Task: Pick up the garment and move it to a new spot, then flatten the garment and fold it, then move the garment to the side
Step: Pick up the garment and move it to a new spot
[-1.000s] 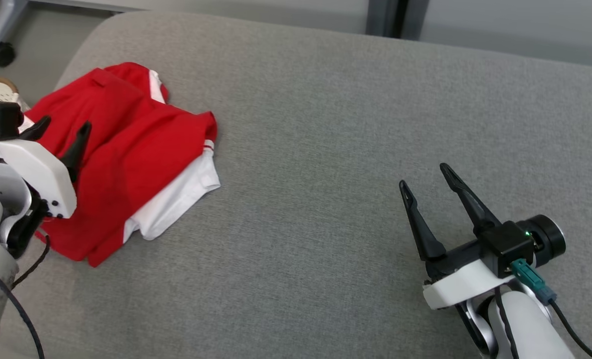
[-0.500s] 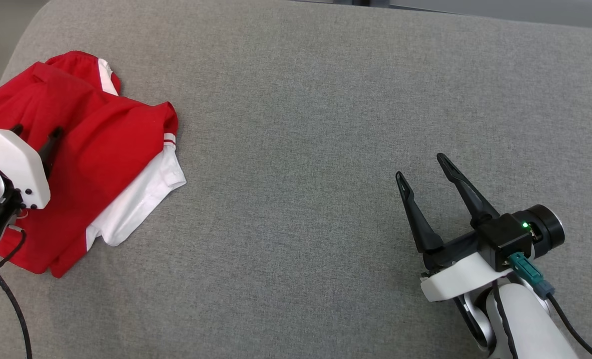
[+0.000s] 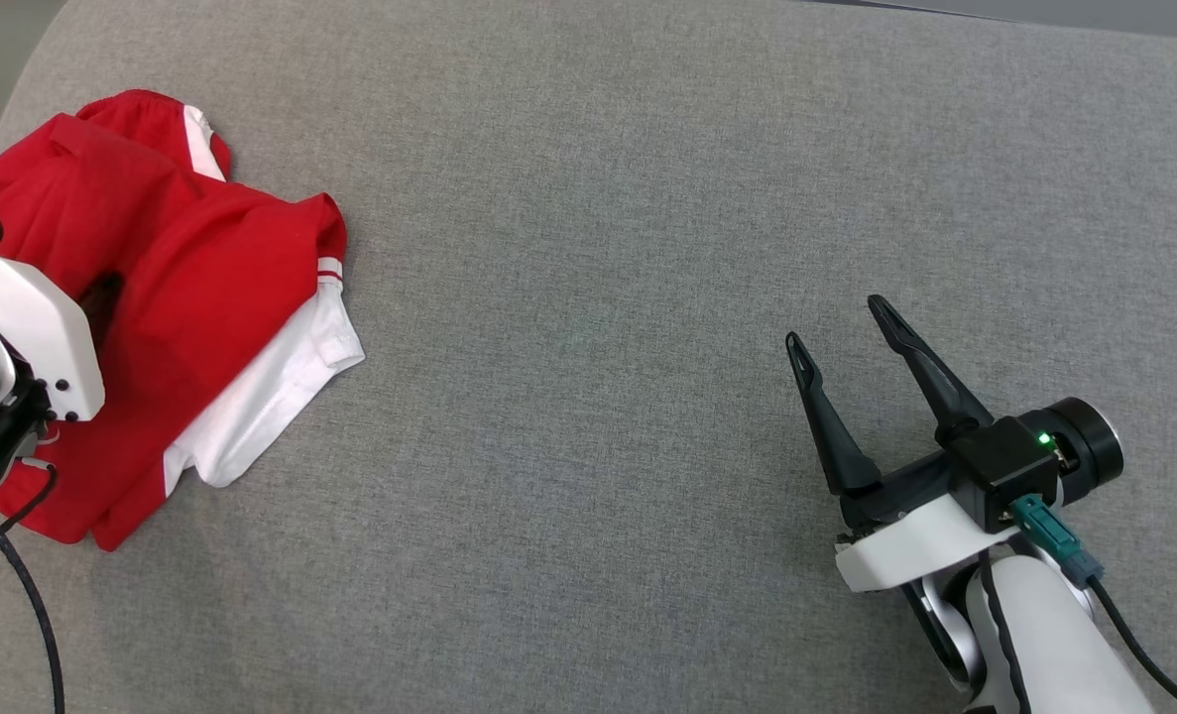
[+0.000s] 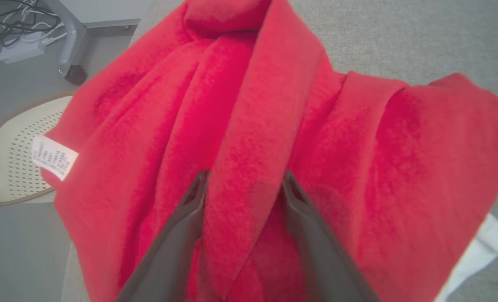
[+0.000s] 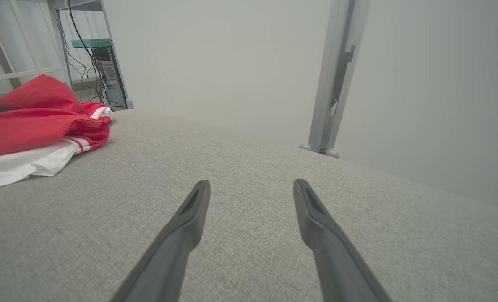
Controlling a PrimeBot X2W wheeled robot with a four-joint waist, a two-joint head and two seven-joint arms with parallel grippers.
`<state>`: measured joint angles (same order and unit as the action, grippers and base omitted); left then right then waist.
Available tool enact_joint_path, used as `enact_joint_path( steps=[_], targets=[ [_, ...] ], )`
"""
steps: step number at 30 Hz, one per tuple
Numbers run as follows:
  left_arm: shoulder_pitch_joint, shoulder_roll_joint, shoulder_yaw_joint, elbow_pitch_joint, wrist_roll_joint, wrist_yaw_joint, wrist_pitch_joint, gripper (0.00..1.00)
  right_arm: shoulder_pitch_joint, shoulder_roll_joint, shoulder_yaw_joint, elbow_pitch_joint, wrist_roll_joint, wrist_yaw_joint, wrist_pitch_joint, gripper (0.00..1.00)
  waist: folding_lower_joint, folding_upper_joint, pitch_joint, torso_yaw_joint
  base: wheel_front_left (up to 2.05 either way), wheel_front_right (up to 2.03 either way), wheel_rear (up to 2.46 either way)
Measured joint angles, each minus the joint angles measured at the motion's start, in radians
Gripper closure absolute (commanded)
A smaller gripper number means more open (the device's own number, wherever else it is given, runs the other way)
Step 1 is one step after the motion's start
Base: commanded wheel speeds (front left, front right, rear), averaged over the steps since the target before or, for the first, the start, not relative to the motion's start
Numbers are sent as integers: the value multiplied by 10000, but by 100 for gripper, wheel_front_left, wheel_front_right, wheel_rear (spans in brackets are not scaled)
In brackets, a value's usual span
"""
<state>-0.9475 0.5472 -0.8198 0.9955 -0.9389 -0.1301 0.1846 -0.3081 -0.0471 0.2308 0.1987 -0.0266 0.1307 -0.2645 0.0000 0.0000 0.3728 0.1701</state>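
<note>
Left jaws: spread wide, one dark finger on each side of a raised ridge of the garment (image 4: 358,147). The red cloth fills the gap between them and touches both inner faces. Whether it is being squeezed I cannot tell.
Left gripper (image 4: 243,180): down on the garment's left part, fingers sunk among the folds. In the head view its white housing (image 3: 38,332) covers the garment's left edge.
Right jaws: spread wide, with nothing between them.
Right gripper (image 3: 836,322): well apart from the garment, far to its right, low over the bare cushion (image 3: 598,248) with its fingers pointing away from the robot.
Garment: a rumpled red heap with a white panel (image 3: 281,397) sticking out from under its right side. A thin red-and-white striped trim runs where the two colours meet.
Garment's place: on the grey cushion at that surface's far-left end, close to the rounded corner.
Care tag (image 4: 53,157): small and white with printed lines, at the garment's left edge in the left wrist view.
Beyond the garment: a cream perforated basket (image 4: 14,167) on the floor just past its left edge, and a black caster (image 4: 76,75) under a grey leg further off.
Opposite side: a grey metal post (image 5: 332,84) against a pale wall — far right of the garment in the right wrist view.
</note>
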Motion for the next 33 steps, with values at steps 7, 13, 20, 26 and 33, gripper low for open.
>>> enact_joint_path(
  steps=[7, 13, 20, 26, 33],
  targets=[
    [-44, -31, -284, 180, -428, 0, -291, 100, 9, 0, -8, 69, 13, 2, 0, 0, 0, 0, -166, 35, 0, 0, 0],
    [-62, -249, -326, 518, -686, 0, -1275, 100, 151, 0, 4, 148, 165, 2, 0, 0, 0, 0, -647, 126, 0, 0, 0],
    [-18, -518, -46, 401, -1327, 0, -2462, 100, 514, 0, -48, 270, 477, 2, 0, 0, 0, 0, -1387, 258, 0, 0, 0],
    [289, -562, 125, -245, -1837, 0, -3538, 100, 960, -2, -127, 316, 717, 0, 0, 0, 0, 0, -2177, 398, 0, 0, 0],
    [490, -466, 324, -1452, -1990, 2, -4330, 100, 1284, 0, -259, 295, 899, 0, 0, 0, 0, 0, -3041, 470, 0, 0, 0]
  ],
)
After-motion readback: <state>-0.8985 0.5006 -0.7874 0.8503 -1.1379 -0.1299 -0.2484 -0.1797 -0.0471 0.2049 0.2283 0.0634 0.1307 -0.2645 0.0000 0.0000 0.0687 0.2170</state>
